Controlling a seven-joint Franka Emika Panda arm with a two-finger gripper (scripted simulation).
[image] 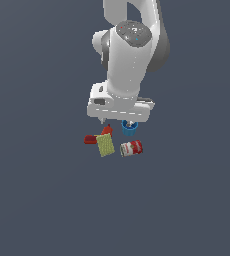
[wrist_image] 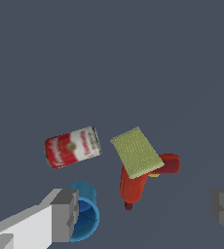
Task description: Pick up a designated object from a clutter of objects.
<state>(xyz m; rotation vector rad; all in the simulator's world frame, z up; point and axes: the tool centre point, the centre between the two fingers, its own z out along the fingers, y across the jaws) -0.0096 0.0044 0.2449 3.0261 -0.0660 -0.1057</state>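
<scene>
The white Panda arm hangs over the clutter on the flat dark grey worktop. The gripper sits above the items, touching none. In the wrist view the jaws stand wide, one grey finger pad and the other at the opposite edge of the frame, with nothing between them.

The mostly red elongated bent object, thick in the body with a narrower end, lies on the worktop directly under the gripper. Its middle is covered by the yellow-green flat square pad, which lies across it at a tilt. In the exterior view one red end shows to the exterior view's left of the pad.

The red-and-white labelled can lies on its side, apart from the pad; in the exterior view it is to the pad's right. The blue open-topped cup stands upright just beside one finger, partly hidden by it; in the exterior view the cup is under the gripper's edge.
</scene>
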